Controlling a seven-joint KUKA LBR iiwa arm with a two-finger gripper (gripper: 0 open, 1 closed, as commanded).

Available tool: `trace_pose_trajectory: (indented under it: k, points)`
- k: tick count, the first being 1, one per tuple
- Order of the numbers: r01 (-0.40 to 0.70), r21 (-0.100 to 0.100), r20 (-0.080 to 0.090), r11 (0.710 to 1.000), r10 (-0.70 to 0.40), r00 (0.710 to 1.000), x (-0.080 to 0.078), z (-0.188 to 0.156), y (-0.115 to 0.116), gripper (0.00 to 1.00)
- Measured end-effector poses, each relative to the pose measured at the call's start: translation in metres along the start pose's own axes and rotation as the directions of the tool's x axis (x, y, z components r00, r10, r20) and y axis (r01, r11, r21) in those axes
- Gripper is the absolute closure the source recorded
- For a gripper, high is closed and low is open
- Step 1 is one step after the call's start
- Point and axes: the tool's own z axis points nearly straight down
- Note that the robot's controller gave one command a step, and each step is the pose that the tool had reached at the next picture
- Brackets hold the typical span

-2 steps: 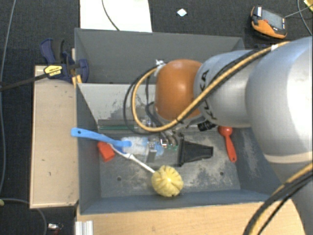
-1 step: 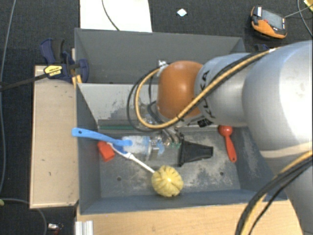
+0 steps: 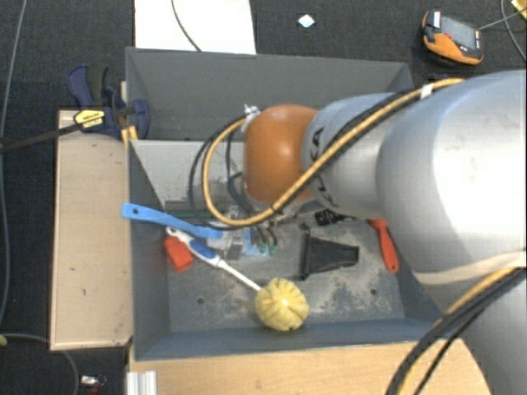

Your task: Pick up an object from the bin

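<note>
Several small things lie around the end effector (image 3: 262, 239), low in the middle of the bin (image 3: 247, 89), just beside a white and blue toothbrush (image 3: 216, 259) and a black funnel-shaped piece (image 3: 325, 256); open or closed, I cannot tell.

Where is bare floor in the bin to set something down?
Bare floor: left of the yellow ball, below the red piece; and right of the ball, below the black funnel. Around the gripper and blue brush it is crowded.

Grey bin (image 3: 272, 76); yellow ball (image 3: 281, 304); left of the ball a blue brush (image 3: 165, 217) and orange block (image 3: 178, 254), right a black funnel (image 3: 325, 255).
</note>
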Motion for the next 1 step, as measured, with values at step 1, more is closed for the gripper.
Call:
trace_pose_trajectory:
  k: [1]
  points:
    - [-0.001, 0.000, 0.000, 1.000, 0.001, 1.000, 0.0000, 0.0000, -0.0001, 1.00]
